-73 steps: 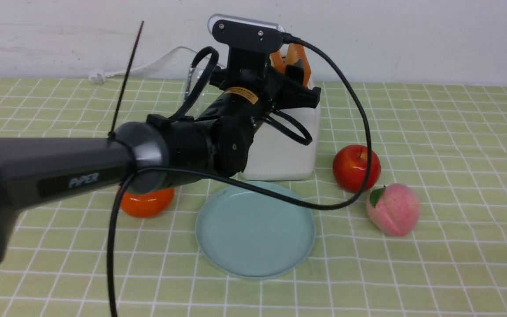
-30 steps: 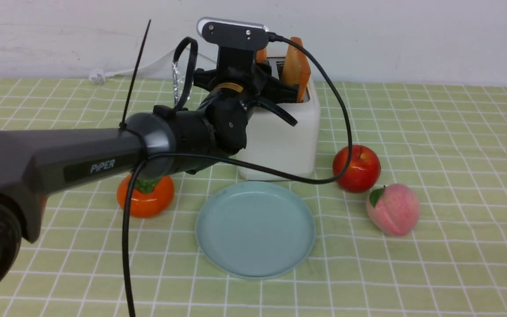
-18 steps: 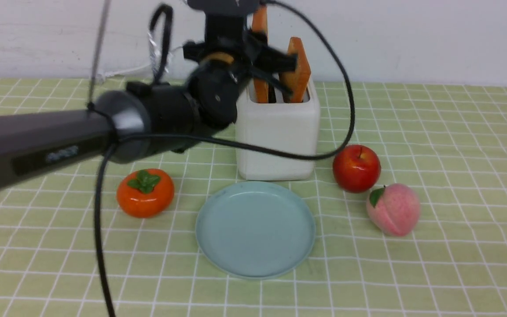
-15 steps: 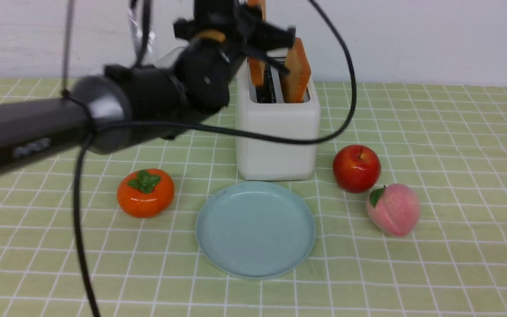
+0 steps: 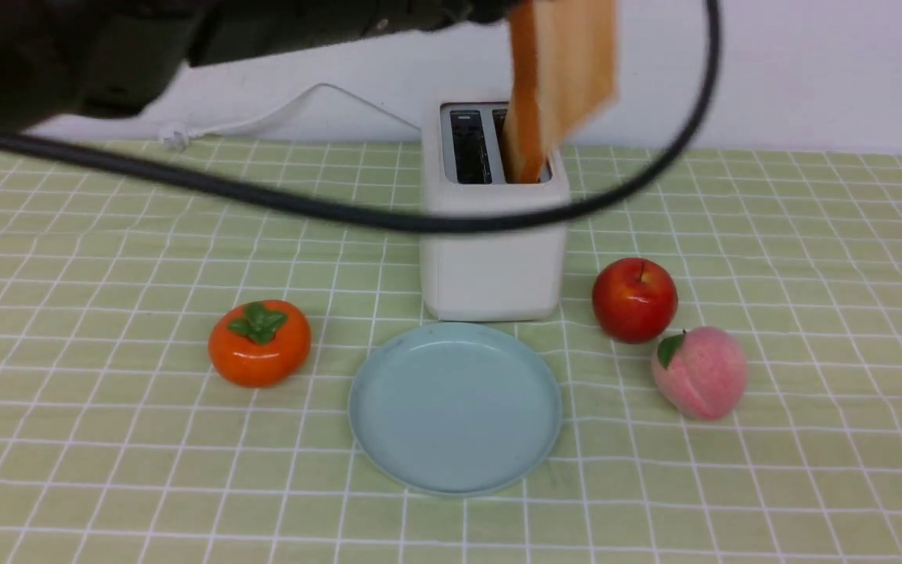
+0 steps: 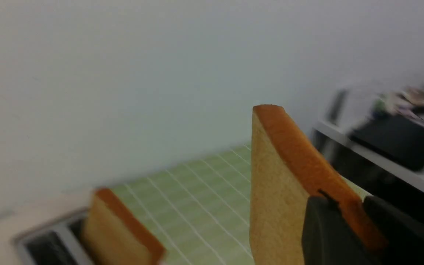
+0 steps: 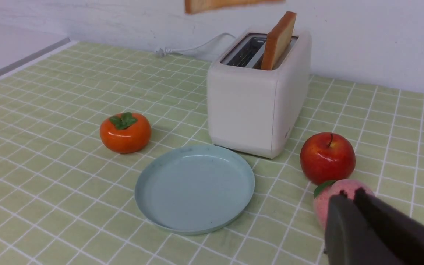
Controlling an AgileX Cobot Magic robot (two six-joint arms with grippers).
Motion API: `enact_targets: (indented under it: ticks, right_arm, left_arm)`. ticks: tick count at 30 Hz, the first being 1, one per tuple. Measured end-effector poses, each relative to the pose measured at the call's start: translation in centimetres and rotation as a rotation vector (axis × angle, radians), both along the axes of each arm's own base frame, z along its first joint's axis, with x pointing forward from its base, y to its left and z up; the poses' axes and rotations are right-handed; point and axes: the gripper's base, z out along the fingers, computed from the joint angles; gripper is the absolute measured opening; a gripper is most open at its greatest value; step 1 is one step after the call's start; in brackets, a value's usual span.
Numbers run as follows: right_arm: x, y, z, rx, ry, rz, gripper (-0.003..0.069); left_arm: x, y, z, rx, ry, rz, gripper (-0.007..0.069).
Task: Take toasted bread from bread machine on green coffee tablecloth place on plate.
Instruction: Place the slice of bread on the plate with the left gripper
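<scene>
Two slices of toasted bread: the first slice (image 5: 572, 63) hangs upright in my left tool (image 6: 344, 206), whose fingers (image 6: 326, 232) pinch its orange-brown crust edge from both sides. It is high in the air above the bread machine (image 5: 490, 266), well clear of it, and blurred in the front view. The second slice (image 7: 278, 40) stands in the machine's right-hand slot, its upper part poking out; the left-hand slot shows only dark metal.

My right tool (image 7: 348, 197) is well above the green coffee tablecloth (image 5: 106, 439), its jaws pressed together with nothing between them, near the peach.

One plate (image 5: 455, 407), pale blue-grey, lies flat on the cloth-covered tabletop just in front of the bread machine.

Three fruits sit around it:
- One orange persimmon (image 5: 259, 343) to the left of the plate.
- One red apple (image 5: 634, 299) beside the machine's right side.
- One pink peach (image 5: 700, 372) just in front of the apple and to its right.

One white power cord (image 5: 326, 94) runs from behind the machine along the wall.

My left arm (image 5: 67, 47) fills the upper left of the front view, and its black cable (image 5: 341, 210) sags across the front of the bread machine, between the camera and the slots.
</scene>
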Motion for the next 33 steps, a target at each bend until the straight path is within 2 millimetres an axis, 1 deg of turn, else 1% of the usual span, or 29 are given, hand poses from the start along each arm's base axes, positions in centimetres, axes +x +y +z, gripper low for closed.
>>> enact_targets:
  ticks: [2, 3, 5, 6, 7, 8, 9, 11, 12, 13, 14, 16, 18, 19, 20, 22, 24, 27, 33]
  right_arm:
    - [0.0, 0.0, -0.1, -0.001, 0.007, 0.004, -0.0008]
    - [-0.1, 0.1, -0.1, -0.002, 0.014, 0.008, -0.0018]
    - [-0.1, 0.1, -0.2, -0.004, 0.02, 0.012, -0.0019]
    - [-0.1, 0.1, -0.2, -0.005, 0.028, 0.016, -0.0019]
    - [-0.1, 0.1, -0.2, -0.005, 0.029, 0.017, -0.0019]
    - [-0.1, 0.2, -0.3, -0.004, 0.034, 0.021, -0.0019]
    - [-0.2, 0.2, -0.3, -0.003, 0.035, 0.022, -0.0019]
    - [-0.2, 0.2, -0.3, 0.003, 0.043, 0.028, -0.0018]
    - [-0.2, 0.2, -0.3, 0.005, 0.045, 0.029, -0.0018]
    - [-0.2, 0.2, -0.3, 0.006, 0.045, 0.03, -0.0018]
    - [-0.2, 0.2, -0.3, 0.007, 0.045, 0.03, -0.0018]
    - [-0.2, 0.3, -0.3, 0.007, 0.046, 0.031, -0.0015]
    - [-0.2, 0.3, -0.3, 0.007, 0.047, 0.031, -0.0014]
    - [-0.2, 0.3, -0.4, 0.009, 0.05, 0.034, -0.0013]
    - [-0.2, 0.3, -0.4, 0.008, 0.05, 0.034, -0.0013]
    - [-0.3, 0.4, -0.5, 0.016, 0.07, 0.049, -0.001]
    - [-0.4, 0.5, -0.6, 0.015, 0.08, 0.055, -0.001]
    - [-0.5, 0.5, -0.8, 0.005, 0.102, 0.068, -0.0009]
    - [-0.5, 0.6, -0.8, 0.011, 0.108, 0.073, -0.0005]
  left_arm:
    - [-1.2, 0.0, -0.4, 0.03, 0.086, -0.071, 0.0098]
    - [-1.7, 0.1, -1.1, 0.06, 0.148, -0.094, 0.0098]
    - [-1.9, 0.2, -1.6, 0.078, 0.185, -0.1, 0.0098]
    - [-2.4, 0.3, -3.0, 0.117, 0.272, -0.106, 0.0098]
    - [-2.4, 0.4, -3.4, 0.132, 0.289, -0.105, 0.0098]
    - [-2.6, 0.5, -4.9, 0.164, 0.353, -0.099, 0.0098]
    - [-2.6, 0.5, -5.1, 0.166, 0.365, -0.096, 0.0098]
    - [-2.6, 0.8, -8.0, 0.231, 0.443, -0.074, 0.0098]
    - [-2.5, 0.8, -8.8, 0.247, 0.456, -0.066, 0.0098]
    - [-2.3, 0.8, -9.8, 0.258, 0.468, -0.051, 0.0098]
    - [-2.1, 0.8, -10.1, 0.26, 0.471, -0.047, 0.0098]
    - [-0.8, 0.3, -11.8, 0.261, 0.471, -0.008, 0.0098]
    - [-0.4, 0.2, -12.2, 0.258, 0.468, 0.005, 0.0098]
    - [0.5, -0.1, -13.2, 0.255, 0.463, 0.029, 0.0098]
    - [0.6, -0.1, -13.3, 0.254, 0.463, 0.032, 0.0098]
    - [1.6, -0.4, -14.4, 0.247, 0.46, 0.064, 0.0098]
    - [1.9, -0.6, -14.9, 0.241, 0.463, 0.075, 0.0098]
    - [2.6, -1.0, -16.3, 0.213, 0.506, 0.097, 0.0098]
    - [3.3, -1.2, -17.6, 0.172, 0.563, 0.125, 0.0098]
